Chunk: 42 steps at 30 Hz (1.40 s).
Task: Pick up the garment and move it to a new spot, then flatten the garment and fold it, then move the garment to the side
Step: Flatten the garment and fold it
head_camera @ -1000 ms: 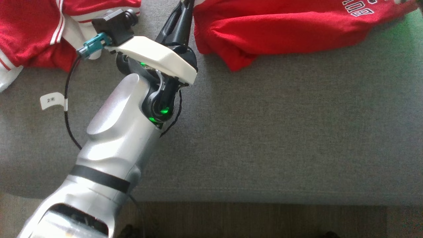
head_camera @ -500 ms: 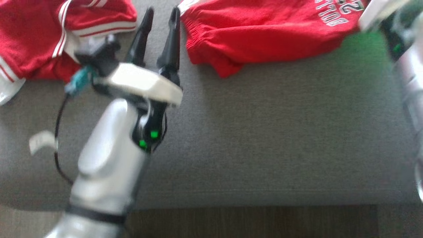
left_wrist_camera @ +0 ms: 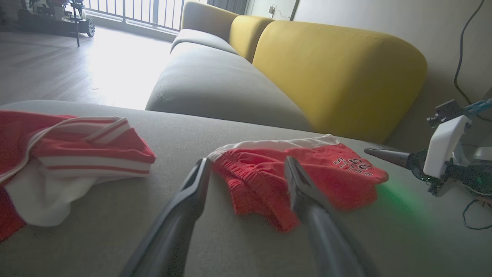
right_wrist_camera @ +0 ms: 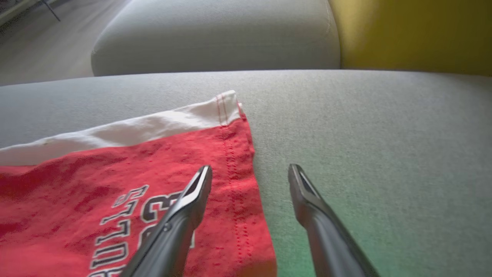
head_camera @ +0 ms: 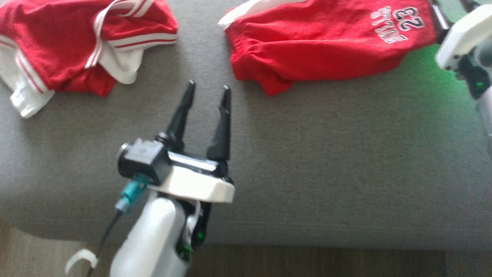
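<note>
Left fingers (head_camera: 181, 111) apart, empty, over bare sofa (head_camera: 346, 161) just short of shorts (head_camera: 323, 50). Right fingers (right_wrist_camera: 190, 200) apart, empty, straddling shorts' edge by the print. Shorts lying on sofa, upper right in head view.

The red garment (head_camera: 319, 50) is soft cloth. The grey sofa seat (head_camera: 346, 161) is rough woven cloth. The left gripper (head_camera: 208, 85) has smooth dark fingers (head_camera: 180, 115) and shiny white plastic.

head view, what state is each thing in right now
printed shorts: lying flat on cushion, ungripped
striped garment: bunched up on cushion, ungripped
left gripper: open, empty, over bare cushion
right gripper: open, empty, at edge of printed shorts
</note>
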Available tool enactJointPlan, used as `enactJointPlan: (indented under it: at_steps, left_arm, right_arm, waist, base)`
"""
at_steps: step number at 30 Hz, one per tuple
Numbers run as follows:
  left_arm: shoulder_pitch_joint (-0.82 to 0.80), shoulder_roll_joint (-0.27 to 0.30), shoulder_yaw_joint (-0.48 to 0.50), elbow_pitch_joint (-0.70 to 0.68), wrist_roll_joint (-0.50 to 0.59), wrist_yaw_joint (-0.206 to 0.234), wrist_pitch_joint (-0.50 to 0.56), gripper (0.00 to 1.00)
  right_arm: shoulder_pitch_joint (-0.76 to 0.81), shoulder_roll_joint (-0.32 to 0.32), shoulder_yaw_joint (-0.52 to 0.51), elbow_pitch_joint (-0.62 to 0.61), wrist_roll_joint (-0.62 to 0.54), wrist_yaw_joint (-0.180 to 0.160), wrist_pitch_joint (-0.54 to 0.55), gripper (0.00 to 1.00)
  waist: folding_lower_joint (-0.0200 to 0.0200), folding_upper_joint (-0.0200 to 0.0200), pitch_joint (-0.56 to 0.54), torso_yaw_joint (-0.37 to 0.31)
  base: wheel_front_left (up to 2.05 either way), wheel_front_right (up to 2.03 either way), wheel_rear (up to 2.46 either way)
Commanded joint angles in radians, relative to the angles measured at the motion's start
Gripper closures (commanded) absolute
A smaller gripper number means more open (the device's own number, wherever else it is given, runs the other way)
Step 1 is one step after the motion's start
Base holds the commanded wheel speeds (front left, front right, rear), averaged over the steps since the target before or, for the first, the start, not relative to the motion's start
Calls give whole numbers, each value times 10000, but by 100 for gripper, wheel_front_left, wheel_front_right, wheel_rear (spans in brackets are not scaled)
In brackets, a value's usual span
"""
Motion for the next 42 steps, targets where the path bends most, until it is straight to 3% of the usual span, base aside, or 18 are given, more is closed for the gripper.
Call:
enactJointPlan:
  at_steps: [1,14,15,17,20,33,42]
  left_arm:
    - [-25,155,97,-530,126,128,-49,0]
    - [-153,155,-467,-844,175,452,-49,0]
    - [-164,155,-470,-846,172,458,-49,0]
    - [-176,155,-485,-845,185,460,-49,0]
    - [-181,154,-515,-836,201,452,-49,0]
    - [53,154,-287,-805,322,462,-49,0]
    - [334,154,-127,-724,394,403,-49,0]
  right_arm:
    - [-50,-106,0,-113,6,-4,77,0]
    - [0,-73,-155,307,-603,-4,1333,0]
    - [17,-53,-187,314,-637,-4,1374,8]
    - [46,-3,-233,323,-710,-4,1481,55]
    - [92,86,-297,333,-799,-4,1642,100]
    - [452,203,-682,340,-945,-4,862,100]
    - [874,-558,-496,71,-910,-4,428,100]
  waist:
    - [1,0,34,235]
    - [1,0,118,579]
    - [1,0,114,584]
    - [1,0,108,591]
    - [1,0,100,584]
    - [1,0,-387,-34]
    - [1,0,-855,-602]
  base:
    - [0,0,0]
    - [0,0,0]
    - [0,0,0]
    - [0,0,0]
    - [0,0,0]
    - [0,0,0]
    - [0,0,0]
